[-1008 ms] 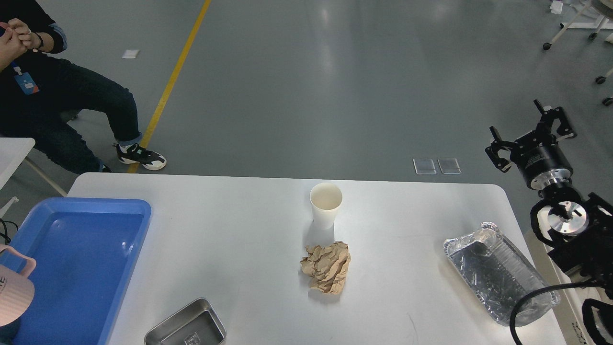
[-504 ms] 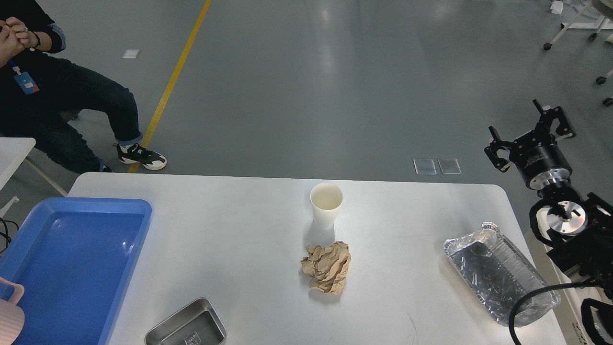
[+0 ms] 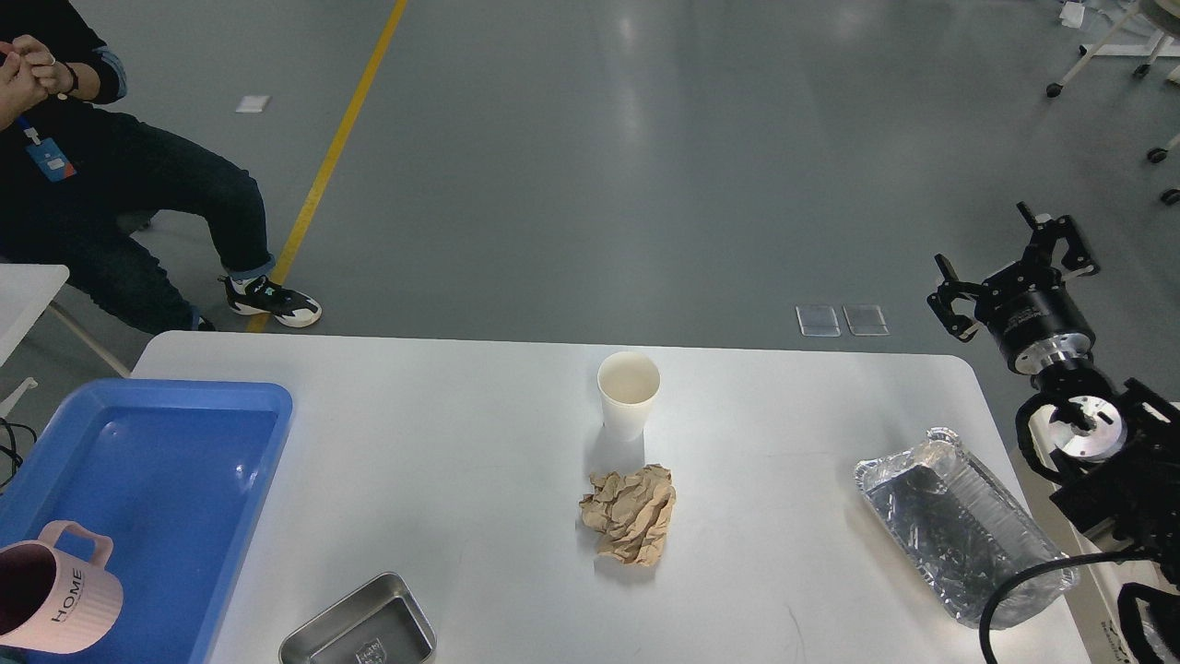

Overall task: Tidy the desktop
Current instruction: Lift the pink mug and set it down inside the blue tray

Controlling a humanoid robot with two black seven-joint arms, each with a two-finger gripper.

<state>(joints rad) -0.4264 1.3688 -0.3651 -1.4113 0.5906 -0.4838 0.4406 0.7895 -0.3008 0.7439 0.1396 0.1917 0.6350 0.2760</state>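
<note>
Right hand [image 3: 1009, 267] hangs released, fingers spread and empty, off the far right corner of the tabletop [image 3: 442, 443]; no left hand is in view. That tabletop, broad, white and rigid, spreads below and left of the hand and is nothing to lift, so the handling falls to what lies on it.

Nearest the hand, just below it, lies a foil tray [image 3: 959, 526]: light, thin-walled, easily dented, probably best pinched at its rolled rim. Further left stands a paper cup [image 3: 628, 394], upright and seemingly empty, so light and easy to crush or tip; a gentle hold across the wall near the top looks safest. Just before it sits a crumpled paper wad [image 3: 630, 515], soft and forgiving anywhere.

Far left and nearest me are a steel pan [image 3: 361, 632], stiff and likely slippery, a blue tray [image 3: 267, 406], and a pink mug [image 3: 55, 595] over its near corner.
</note>
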